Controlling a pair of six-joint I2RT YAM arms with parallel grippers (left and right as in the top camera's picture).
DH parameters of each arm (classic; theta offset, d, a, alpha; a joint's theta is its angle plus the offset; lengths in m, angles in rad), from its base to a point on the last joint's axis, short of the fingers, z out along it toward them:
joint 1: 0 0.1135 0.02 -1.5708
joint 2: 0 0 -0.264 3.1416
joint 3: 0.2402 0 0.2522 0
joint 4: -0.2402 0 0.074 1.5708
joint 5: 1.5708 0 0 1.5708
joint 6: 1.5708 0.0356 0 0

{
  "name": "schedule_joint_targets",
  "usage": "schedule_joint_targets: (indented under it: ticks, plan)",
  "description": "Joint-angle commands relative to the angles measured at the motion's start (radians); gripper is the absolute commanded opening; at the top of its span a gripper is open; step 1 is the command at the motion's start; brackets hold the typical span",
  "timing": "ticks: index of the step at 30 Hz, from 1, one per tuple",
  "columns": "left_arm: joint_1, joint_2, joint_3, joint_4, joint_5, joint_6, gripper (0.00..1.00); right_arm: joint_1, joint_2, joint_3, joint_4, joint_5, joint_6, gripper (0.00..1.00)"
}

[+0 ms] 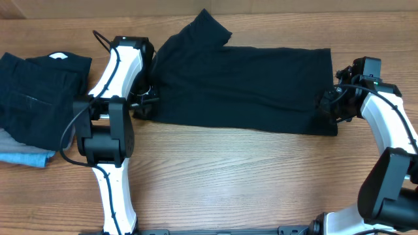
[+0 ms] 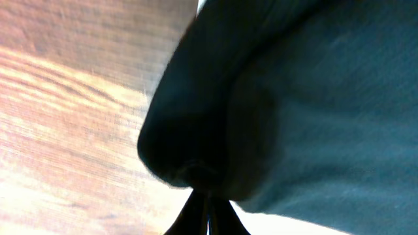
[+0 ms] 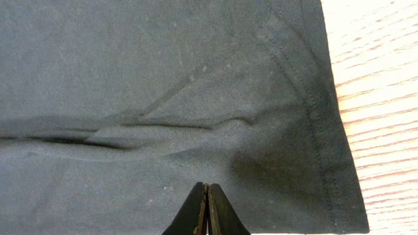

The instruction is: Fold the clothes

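A wooden table (image 1: pixel 261 170) is seen beneath everything. The left gripper (image 2: pixel 208 199) is closed on a bunched fold at the left edge of the shirt (image 1: pixel 241 85). The right gripper (image 3: pixel 208 190) is pinched shut on flatter fabric just inside the shirt's right hem. The shirt is spread between the 2 arms, with 1 sleeve sticking out at its far edge. A pile (image 1: pixel 39 98) of dark garments is seen well left of the shirt. For a clean fold, both ends should be lifted together, the fabric held taut, and the edges laid down aligned; a thin pinch could slip.
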Motion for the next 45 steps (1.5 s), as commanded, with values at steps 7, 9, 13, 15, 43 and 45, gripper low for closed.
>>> schedule_joint_targets:
  ticks: [7,9,13,15,43,45]
  plan:
    - [0.000,-0.017,0.193,-0.075,-0.027,0.013,0.54,0.004,0.119,0.006,0.016,0.053,-0.007,0.04]
    - [-0.008,-0.017,0.182,0.036,0.111,0.068,0.04,0.004,0.136,0.005,0.027,0.062,-0.006,0.04]
    - [-0.024,-0.016,0.050,0.209,0.162,0.098,0.04,0.004,0.145,-0.060,0.126,0.062,-0.007,0.04]
    - [-0.024,-0.016,-0.037,0.299,0.171,0.098,0.04,0.004,0.145,-0.093,0.193,0.062,-0.007,0.04]
    - [-0.020,-0.016,-0.323,0.134,-0.074,0.042,0.04,0.003,0.145,0.045,-0.240,0.202,0.178,0.04]
    - [-0.020,-0.016,-0.258,0.090,-0.069,0.042,0.04,0.004,0.145,0.120,-0.261,0.169,0.177,0.04]
